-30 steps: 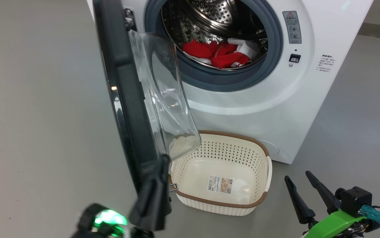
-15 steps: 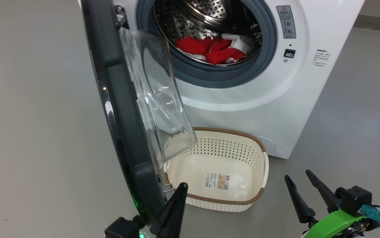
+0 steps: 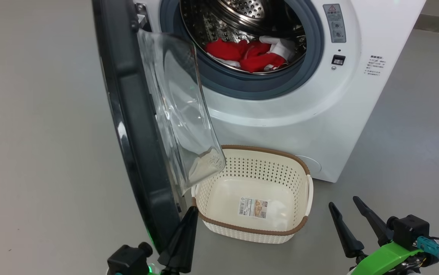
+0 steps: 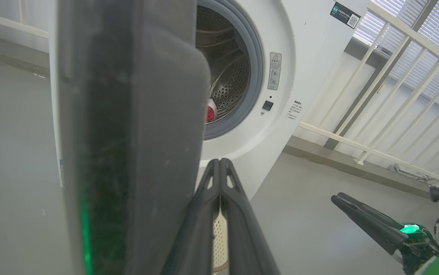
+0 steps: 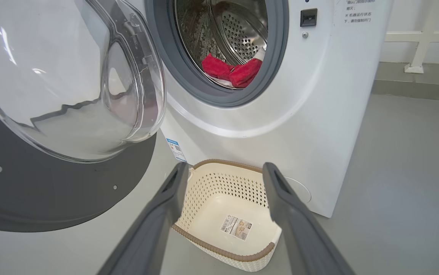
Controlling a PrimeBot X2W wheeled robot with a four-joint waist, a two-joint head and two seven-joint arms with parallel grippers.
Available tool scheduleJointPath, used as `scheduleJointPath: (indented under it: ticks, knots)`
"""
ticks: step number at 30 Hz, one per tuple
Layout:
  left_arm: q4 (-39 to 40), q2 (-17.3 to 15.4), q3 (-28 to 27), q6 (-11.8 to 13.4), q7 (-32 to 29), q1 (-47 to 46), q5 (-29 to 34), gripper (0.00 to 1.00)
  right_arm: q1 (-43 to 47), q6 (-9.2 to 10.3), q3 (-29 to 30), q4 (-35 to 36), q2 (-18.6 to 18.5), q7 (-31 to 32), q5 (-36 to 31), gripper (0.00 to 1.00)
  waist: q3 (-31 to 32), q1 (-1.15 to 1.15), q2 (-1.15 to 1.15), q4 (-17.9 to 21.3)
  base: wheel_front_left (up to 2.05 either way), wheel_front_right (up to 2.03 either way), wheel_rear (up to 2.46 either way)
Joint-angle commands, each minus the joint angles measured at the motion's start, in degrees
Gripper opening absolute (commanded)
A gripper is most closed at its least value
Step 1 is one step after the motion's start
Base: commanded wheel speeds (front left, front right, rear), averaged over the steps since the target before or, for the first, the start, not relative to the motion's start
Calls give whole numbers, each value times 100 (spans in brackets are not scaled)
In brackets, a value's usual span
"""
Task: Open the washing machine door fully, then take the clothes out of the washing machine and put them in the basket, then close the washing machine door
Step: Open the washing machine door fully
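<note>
The washing machine (image 3: 318,114) stands with the washing machine door (image 3: 128,114) swung out towards me, seen nearly edge-on, its glass bowl (image 3: 177,107) facing right. The red clothes (image 3: 250,55) lie in the steel drum, also visible as the clothes (image 5: 231,70). The basket (image 3: 250,230) sits on the floor below the opening, with nothing but its sticker inside. My left gripper (image 3: 193,209) is shut, fingers (image 4: 219,183) pressed together, just right of the door's lower edge (image 4: 128,133). My right gripper (image 3: 344,203) is open, its fingers framing the basket (image 5: 219,183) from a distance.
Grey floor (image 3: 32,152) spreads to the left and right of the washer. A white railing (image 4: 376,95) runs behind the machine on its right. The open door (image 5: 51,191) overhangs the basket's left end.
My left gripper has come off the door's lower edge and now stands beside its inner side. The head camera shifted slightly. The right gripper has not moved.
</note>
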State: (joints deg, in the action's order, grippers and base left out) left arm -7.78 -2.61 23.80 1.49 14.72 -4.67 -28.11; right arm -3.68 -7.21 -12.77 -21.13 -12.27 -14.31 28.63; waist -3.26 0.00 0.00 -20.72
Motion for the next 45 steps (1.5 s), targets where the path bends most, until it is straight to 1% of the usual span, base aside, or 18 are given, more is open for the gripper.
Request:
scheduleJointPath:
  ticks: [1, 10, 16, 22, 28, 29, 32, 37, 38, 45]
  knots:
    - [83, -27, -331, 32, 28, -139, 54, 0, -104, -28, -92, 143, -42, -69, -11, 100, 3, 0, 0, -23, 0, 0, 0]
    - [95, -27, -638, 19, 28, 18, 217, 0, -105, -28, -133, 143, -41, -69, -4, 100, 10, 0, 0, -115, 0, 0, 0]
    - [145, -27, -960, 30, 28, 223, 330, 0, -91, -28, -159, 152, -40, -69, 0, 100, -4, 0, 0, -191, 0, 0, 0]
    - [216, -27, -1369, 0, 28, 390, 498, 0, -80, -28, -194, 143, -43, -69, 5, 100, -1, 0, 0, -248, 0, 0, 0]
    - [250, -76, -1903, -22, 28, 430, 640, 0, -65, -28, -229, 142, -17, -69, 9, 100, 4, 0, 0, -269, 0, 0, 0]
    - [257, -87, -2066, -27, 28, 420, 680, 0, -64, -28, -243, 140, -14, -69, 12, 100, 1, 0, 0, -268, 0, 0, 0]
    - [266, -93, -2280, -28, 28, 421, 737, 0, -63, -28, -259, 140, -9, -69, 13, 100, 2, 0, 0, -259, 0, 0, 0]
    - [236, -97, -2626, -56, 28, 393, 805, 0, -60, -28, -276, 137, -9, -69, 21, 100, -14, 0, 0, -236, 0, 0, 0]
    - [236, -97, -2626, -56, 28, 393, 805, 0, -60, -28, -276, 137, -9, -69, 21, 100, -14, 0, 0, -236, 0, 0, 0]
    - [68, -129, -3118, -157, 28, 139, 916, 0, -94, -28, -297, 140, -38, -69, 19, 100, -123, 0, 0, -232, 0, 0, 0]
